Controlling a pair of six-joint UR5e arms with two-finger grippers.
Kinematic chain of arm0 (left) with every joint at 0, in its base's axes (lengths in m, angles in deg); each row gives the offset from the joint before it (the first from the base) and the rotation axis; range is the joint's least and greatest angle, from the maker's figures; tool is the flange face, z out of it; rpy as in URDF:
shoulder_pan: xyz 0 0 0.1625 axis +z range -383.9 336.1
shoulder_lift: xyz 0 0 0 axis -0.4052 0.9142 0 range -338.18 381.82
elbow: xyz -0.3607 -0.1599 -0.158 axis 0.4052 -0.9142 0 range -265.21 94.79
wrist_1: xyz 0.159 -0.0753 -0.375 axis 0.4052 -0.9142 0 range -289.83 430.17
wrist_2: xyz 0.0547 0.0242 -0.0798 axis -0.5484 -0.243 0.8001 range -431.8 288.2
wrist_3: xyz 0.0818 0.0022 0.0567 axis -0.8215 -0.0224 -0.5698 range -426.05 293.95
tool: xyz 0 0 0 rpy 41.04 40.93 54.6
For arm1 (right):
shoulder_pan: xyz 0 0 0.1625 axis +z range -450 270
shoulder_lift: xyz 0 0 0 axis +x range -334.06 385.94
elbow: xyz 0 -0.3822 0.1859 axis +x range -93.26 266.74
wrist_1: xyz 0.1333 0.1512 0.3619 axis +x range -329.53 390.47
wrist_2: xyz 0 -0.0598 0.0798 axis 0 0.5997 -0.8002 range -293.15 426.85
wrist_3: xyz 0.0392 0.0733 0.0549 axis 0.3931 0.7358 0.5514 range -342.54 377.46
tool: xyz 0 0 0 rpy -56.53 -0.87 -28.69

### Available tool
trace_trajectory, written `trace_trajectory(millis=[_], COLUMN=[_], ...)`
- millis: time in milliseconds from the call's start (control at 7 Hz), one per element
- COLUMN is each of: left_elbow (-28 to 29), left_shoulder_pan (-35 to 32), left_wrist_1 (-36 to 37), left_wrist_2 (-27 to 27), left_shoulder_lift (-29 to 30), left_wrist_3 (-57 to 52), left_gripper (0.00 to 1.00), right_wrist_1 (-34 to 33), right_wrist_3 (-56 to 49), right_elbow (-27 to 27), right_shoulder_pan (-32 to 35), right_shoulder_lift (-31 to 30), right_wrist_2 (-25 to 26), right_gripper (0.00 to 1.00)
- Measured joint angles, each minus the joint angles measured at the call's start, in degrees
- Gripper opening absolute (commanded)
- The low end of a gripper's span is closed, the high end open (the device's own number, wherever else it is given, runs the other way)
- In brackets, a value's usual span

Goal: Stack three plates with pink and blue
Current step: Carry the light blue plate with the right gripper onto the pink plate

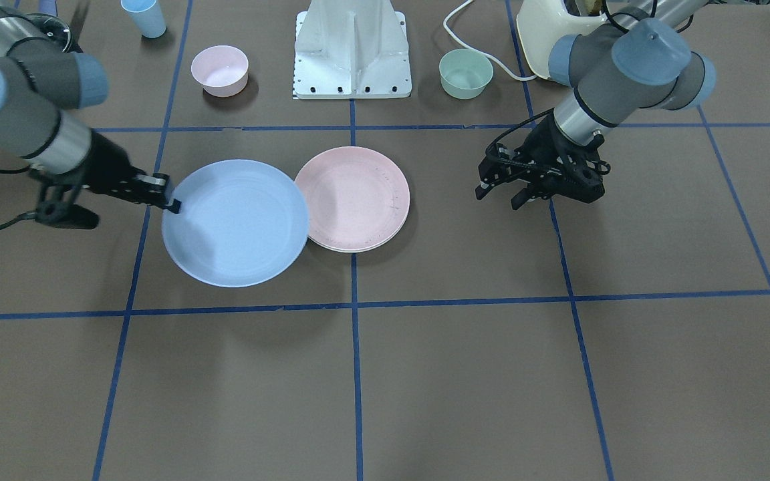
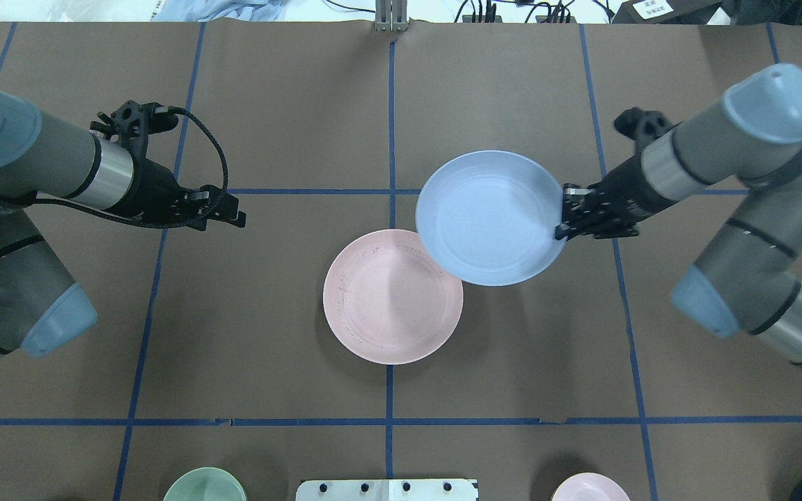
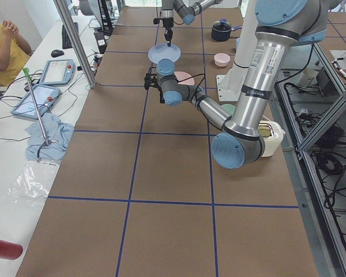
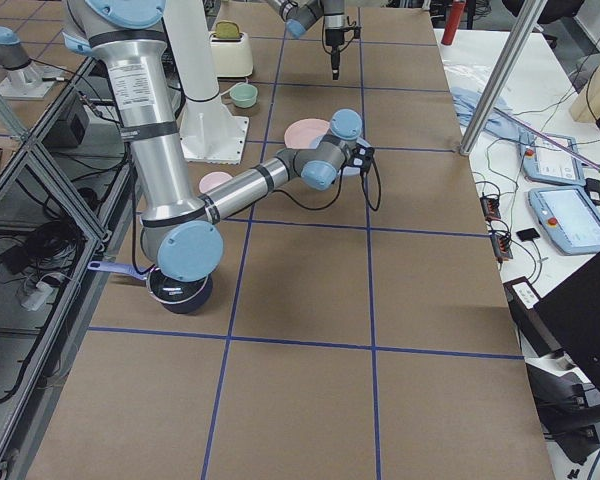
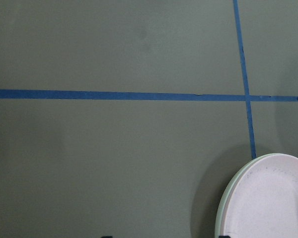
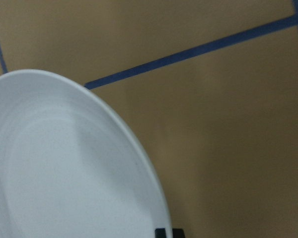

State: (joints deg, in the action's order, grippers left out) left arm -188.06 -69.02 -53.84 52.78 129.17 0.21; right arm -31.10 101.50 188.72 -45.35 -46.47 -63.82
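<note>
We see the pink plate (image 2: pixel 387 299) lying on a pale green plate (image 5: pixel 220 218). Just beyond it, overlapping its far right edge, the blue plate (image 2: pixel 488 219) hangs raised, its rim pinched by our right gripper (image 2: pixel 562 216). Left of the pink plate, our left gripper (image 2: pixel 237 214) hovers with fingers spread, empty.

desk (image 1: pixel 492 374) surface covered in matte brown paper, divided into large squares by blue tape lines (image 1: pixel 356 374); lighting even, shadows soft. a white side bench (image 3: pixel 8 124) runs along the desk's edge opposite the robot, carrying two tablet-style consoles (image 3: pixel 56 71), a crumpled pale blue cloth (image 3: pixel 49 137) and loose cables. an aluminium post (image 3: pixel 75 40) stands at that edge; open metal framing (image 3: pixel 334 79) borders the other side.
</note>
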Motion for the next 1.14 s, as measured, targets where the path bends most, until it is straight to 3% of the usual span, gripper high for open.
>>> trace_trajectory(millis=[143,429,1143], left_elbow=[0.0,-0.1,-0.4], left_shoulder_pan=[-0.4,-0.7,-0.7], left_wrist_1=[0.0,0.0,-0.1], left_wrist_2=[0.2,0.6,0.8], left_shoulder_lift=[-0.2,-0.3,-0.4], left_wrist_3=[-0.5,-0.8,-0.7], left_gripper=[0.77,0.77,0.77], right_wrist_1=[-0.1,-0.4,-0.5], right_wrist_3=[5.6,8.8,9.5], right_elbow=[0.2,0.2,0.1], right_shoulder_pan=[-5.5,-10.9,-13.6], right_shoulder_lift=[3.1,5.1,5.4], right_wrist_2=[5.4,10.7,12.2], right_gripper=[0.00,0.00,0.00])
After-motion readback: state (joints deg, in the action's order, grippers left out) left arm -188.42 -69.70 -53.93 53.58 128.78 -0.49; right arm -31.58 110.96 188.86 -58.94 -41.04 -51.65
